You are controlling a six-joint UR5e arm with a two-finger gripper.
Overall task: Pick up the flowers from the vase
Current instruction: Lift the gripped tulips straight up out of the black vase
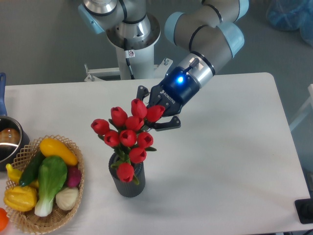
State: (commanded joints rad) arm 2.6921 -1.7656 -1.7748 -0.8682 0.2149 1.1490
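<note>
Gripper (152,113) at 1 o'clock of vase (128,180), fingers pinching top of flowers (128,138). Bunch upright, lower stems inside vase mouth. Vase upright on table (230,161), near centre. Wicker basket (74,196) with vegetables at 9 o'clock of vase, apart.

Red flowers (128,138) stand in ribbed grey vase (130,183).
</note>
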